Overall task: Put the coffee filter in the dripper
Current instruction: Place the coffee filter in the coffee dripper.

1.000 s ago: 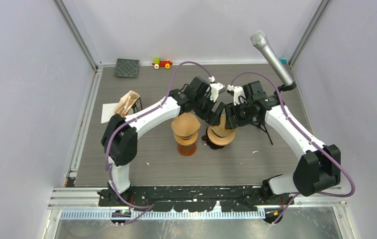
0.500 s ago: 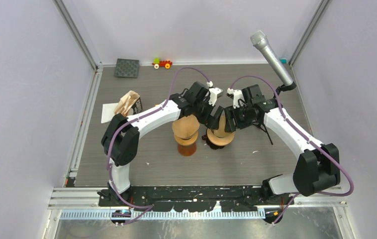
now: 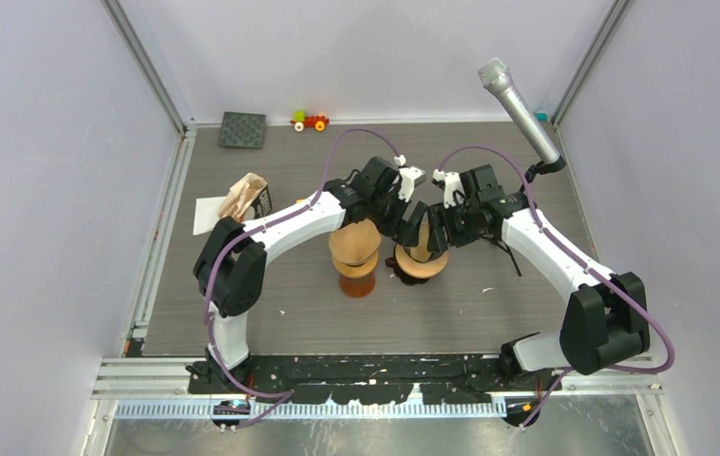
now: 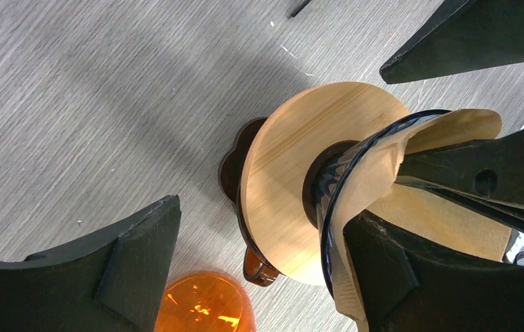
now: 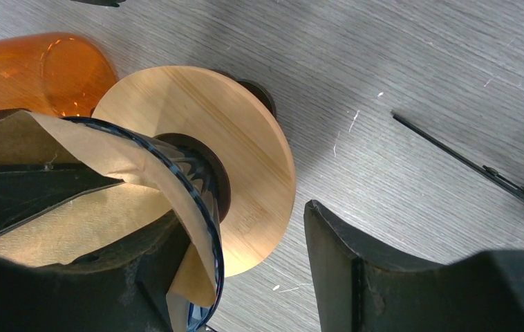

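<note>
Right gripper [image 5: 245,228] edged downward; like left gripper [image 4: 266,211], spread wide, nothing held; filter [image 5: 79,149] to be pressed flush into dripper [image 5: 197,111].

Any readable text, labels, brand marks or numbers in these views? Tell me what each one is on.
Engraved mark on the dripper's wooden collar: present, but too small and blurred to read.
Coffee filter: no print visible.
No other text, number or sign shows in any view.
</note>
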Controlling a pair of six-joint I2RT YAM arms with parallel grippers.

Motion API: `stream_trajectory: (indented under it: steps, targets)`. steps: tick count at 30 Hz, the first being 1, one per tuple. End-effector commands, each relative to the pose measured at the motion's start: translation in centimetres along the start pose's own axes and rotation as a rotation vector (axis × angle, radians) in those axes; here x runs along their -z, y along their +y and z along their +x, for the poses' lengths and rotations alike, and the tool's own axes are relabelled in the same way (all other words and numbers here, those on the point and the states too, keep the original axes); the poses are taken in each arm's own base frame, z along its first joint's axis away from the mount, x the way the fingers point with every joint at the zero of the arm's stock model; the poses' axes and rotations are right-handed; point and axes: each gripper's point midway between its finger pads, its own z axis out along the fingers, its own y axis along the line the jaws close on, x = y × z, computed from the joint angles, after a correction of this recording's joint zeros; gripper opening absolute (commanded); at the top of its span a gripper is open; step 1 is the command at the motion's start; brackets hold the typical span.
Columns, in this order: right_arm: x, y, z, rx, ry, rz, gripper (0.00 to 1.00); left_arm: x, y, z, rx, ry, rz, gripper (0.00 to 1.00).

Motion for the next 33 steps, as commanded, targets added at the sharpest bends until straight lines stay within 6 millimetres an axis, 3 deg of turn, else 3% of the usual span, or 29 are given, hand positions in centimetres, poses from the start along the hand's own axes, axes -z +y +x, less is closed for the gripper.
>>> stream_trajectory:
  steps: [1,10,23,33]
  targets:
    - [-0.1,-1.2,0.1,0.01,-0.014,0.065,0.6,0.1,0.9,-0.2,-0.002,-0.006,-0.053,0.84]
    - [0.0,-0.9,0.0,0.014,-0.023,0.052,0.61,-0.1,0.9,0.4,0.002,0.015,-0.061,0.84]
    - [3.0,1.1,-2.7,0.064,-0.09,-0.021,0.61,2.0,-0.4,-2.5,-0.043,-0.047,-0.033,0.86]
    - [3.8,1.9,-3.1,0.054,-0.104,-0.05,0.61,2.6,-1.5,-3.4,-0.045,-0.062,0.011,0.86]
